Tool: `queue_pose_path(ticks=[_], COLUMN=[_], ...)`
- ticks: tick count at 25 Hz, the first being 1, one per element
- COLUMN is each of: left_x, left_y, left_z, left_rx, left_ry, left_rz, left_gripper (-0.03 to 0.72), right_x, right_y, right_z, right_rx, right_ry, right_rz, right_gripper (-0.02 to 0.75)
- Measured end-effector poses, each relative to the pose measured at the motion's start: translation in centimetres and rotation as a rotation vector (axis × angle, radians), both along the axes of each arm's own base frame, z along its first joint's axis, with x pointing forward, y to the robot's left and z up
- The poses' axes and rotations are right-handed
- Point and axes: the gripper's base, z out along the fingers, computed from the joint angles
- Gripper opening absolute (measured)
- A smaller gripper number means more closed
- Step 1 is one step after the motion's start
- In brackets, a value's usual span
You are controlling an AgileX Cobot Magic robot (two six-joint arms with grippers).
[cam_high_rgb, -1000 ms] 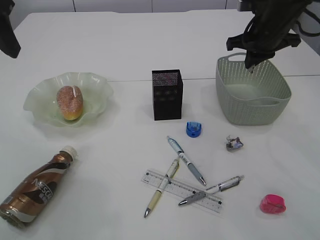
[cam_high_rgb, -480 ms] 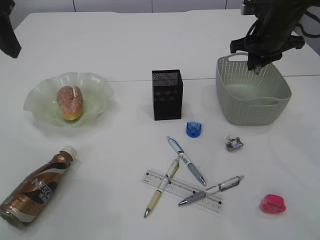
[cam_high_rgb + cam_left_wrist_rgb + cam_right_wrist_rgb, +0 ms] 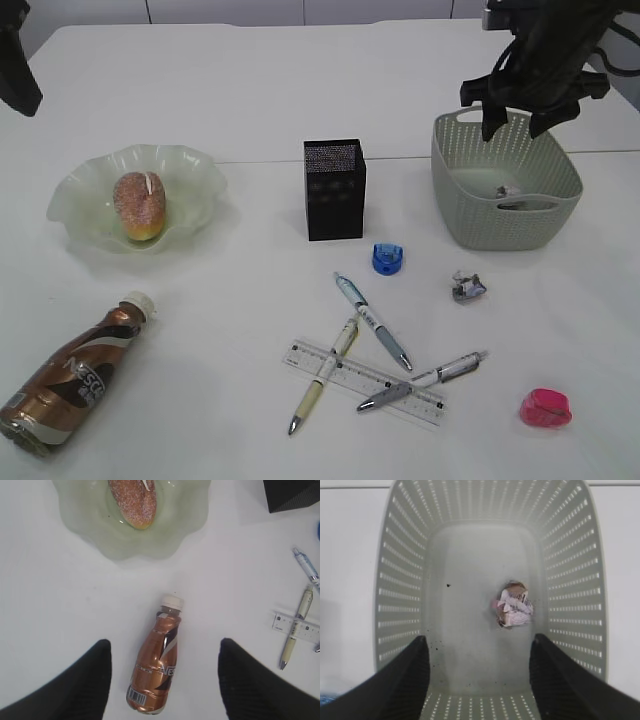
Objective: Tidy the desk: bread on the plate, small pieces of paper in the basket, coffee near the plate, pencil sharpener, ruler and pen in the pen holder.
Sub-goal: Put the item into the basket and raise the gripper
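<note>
A: Start at the right gripper [image 3: 514,122]; how do its jaws stand?

B: Apart, with nothing between them; a second ago they were pinched together over the basket [image 3: 452,205], and now a crumpled paper ball [image 3: 514,605] lies on the basket floor, at about three o'clock of centre in the right wrist view; it looks released, not held.

A: So one scrap is done?

B: I judge so; the ball is white with pinkish print, loosely wadded, resting clear of the walls; a second paper scrap [image 3: 467,288] sits on the table just at six o'clock of the basket, greyish and crushed, so that job is only partly done.

A: And the left gripper [image 3: 165,680]?

B: Jaws wide apart, empty, hanging above the coffee bottle [image 3: 153,672], which lies on its side with its white cap towards one o'clock; the bread [image 3: 138,205] is already on the plate [image 3: 195,165], and the bottle lies at six o'clock of it, not touching.

A: The rest?

B: Untouched, by the look of it; three pens [image 3: 373,322] and the ruler [image 3: 340,368] lie crossed at six o'clock of the pen holder [image 3: 335,190]; a blue sharpener [image 3: 387,258] sits just beside the holder, a pink one [image 3: 546,408] well apart at five o'clock.
</note>
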Motion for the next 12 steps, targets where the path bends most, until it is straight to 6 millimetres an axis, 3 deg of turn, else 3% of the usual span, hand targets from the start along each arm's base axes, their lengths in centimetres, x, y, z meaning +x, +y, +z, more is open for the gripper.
queue_pose_path(ticks=[6, 12], left_x=[0.0, 0.0], left_y=[0.1, 0.1], left_z=[0.0, 0.0], left_rx=[0.006, 0.013], left_ry=[-0.001, -0.003], left_rz=[0.001, 0.001], left_gripper=[0.480, 0.480], right_x=[-0.4, -1.8], right_y=[0.0, 1.7], right_z=[0.4, 3.1], right_rx=[-0.070, -0.055], right_ry=[0.039, 0.027], right_rz=[0.162, 0.576], right_gripper=[0.498, 0.498])
